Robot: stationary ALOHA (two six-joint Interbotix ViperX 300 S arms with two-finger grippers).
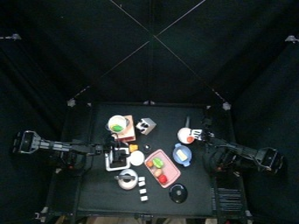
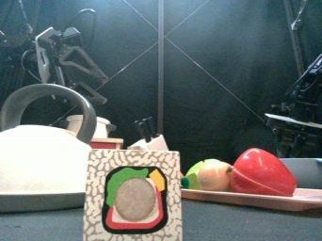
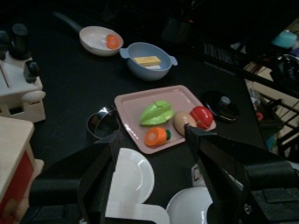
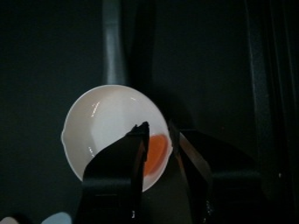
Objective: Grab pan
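The pan (image 4: 105, 122) is small and white with a long grey handle (image 4: 112, 39) and an orange piece (image 4: 156, 154) inside. In the top view the pan (image 1: 187, 134) lies at the table's right side. My right gripper (image 4: 163, 133) hangs just over the pan's bowl near its rim, jaws a little apart and holding nothing; in the top view the right gripper (image 1: 198, 136) sits beside the pan. The left wrist view shows the pan (image 3: 98, 39) far off. My left gripper (image 3: 162, 157) is open and empty over the table's left middle (image 1: 117, 159).
A pink tray (image 3: 128, 98) with toy vegetables lies mid-table, with a blue bowl (image 3: 149, 59), a small metal cup (image 3: 103, 123) and a black lid (image 3: 219, 106) around it. A white kettle (image 2: 38, 160) and a sandwich card (image 2: 132, 193) stand at the front. A toy stove (image 1: 142, 128) is at the back.
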